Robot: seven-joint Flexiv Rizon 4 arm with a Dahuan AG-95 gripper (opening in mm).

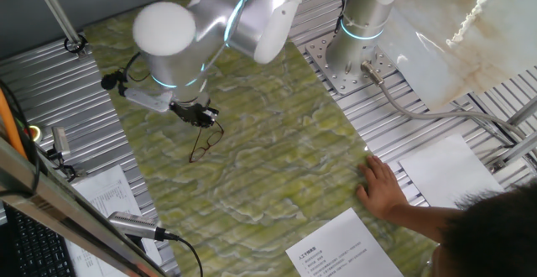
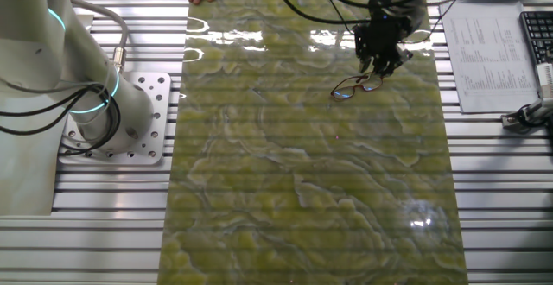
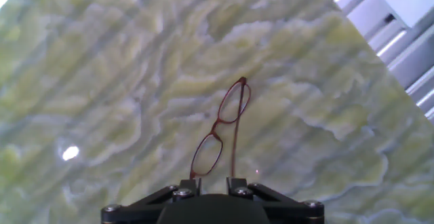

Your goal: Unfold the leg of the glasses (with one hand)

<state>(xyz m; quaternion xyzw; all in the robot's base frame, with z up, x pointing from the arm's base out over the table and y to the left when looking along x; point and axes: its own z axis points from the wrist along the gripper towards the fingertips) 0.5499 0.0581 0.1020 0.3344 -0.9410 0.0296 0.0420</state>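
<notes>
The glasses point(image 3: 220, 132) hang in the air over the green mat point(image 2: 302, 190) near one long edge, frame axis running straight ahead of the gripper point(image 3: 212, 181), whose narrowly parted fingers hold the leg point(image 3: 234, 149).

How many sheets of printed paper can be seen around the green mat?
3. One sheet lies at the mat's near edge, one beside the person's hand, one near the keyboard. More may be hidden.
</notes>
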